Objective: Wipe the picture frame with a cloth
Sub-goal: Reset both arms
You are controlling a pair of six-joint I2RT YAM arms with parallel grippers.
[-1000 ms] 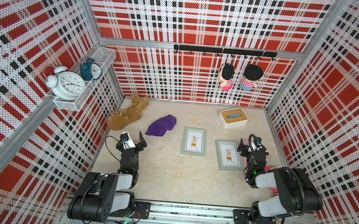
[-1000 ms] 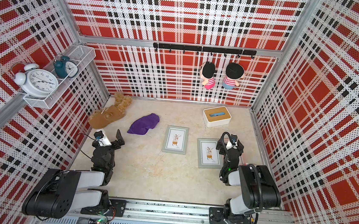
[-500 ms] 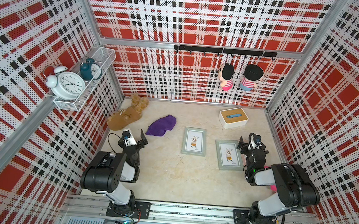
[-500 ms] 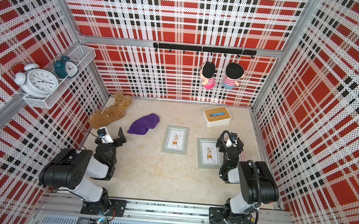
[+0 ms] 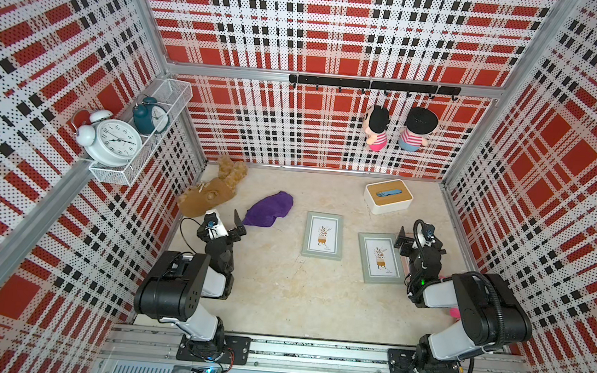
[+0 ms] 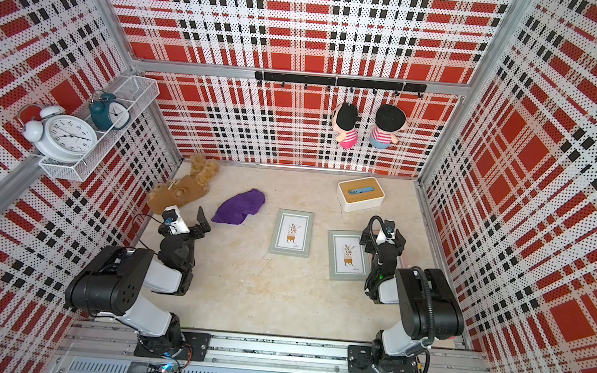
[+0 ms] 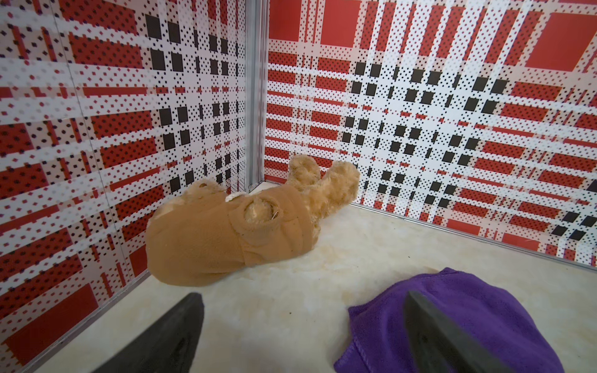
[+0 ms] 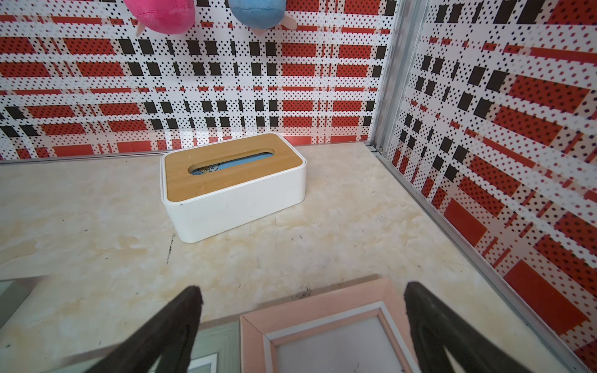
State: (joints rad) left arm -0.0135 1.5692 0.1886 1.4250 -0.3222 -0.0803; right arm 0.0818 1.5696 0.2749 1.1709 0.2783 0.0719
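Note:
The purple cloth (image 5: 269,209) (image 6: 239,208) lies crumpled at the left back of the table. Two grey-green picture frames (image 5: 323,235) (image 5: 381,257) lie flat mid-table, seen in both top views (image 6: 292,233) (image 6: 348,254). My left gripper (image 5: 227,223) (image 6: 190,222) is open just short of the cloth. In the left wrist view one finger overlaps the cloth (image 7: 452,323) while the gripper (image 7: 302,300) holds nothing. My right gripper (image 5: 416,240) (image 8: 303,290) hangs open over the corner of a pink picture frame (image 8: 323,310), beside the nearer green frame (image 8: 219,342).
A brown plush bear (image 5: 211,194) (image 7: 226,232) lies in the back left corner. A white tissue box with a wooden lid (image 5: 388,199) (image 8: 232,184) stands at the back right. Two dolls (image 5: 377,128) hang on the back wall. Clocks (image 5: 116,142) sit on a left-wall shelf.
The left arm has lifted from its folded pose and carried its open gripper a little toward the cloth. The right arm has barely shifted. Cloth and frames lie as before.

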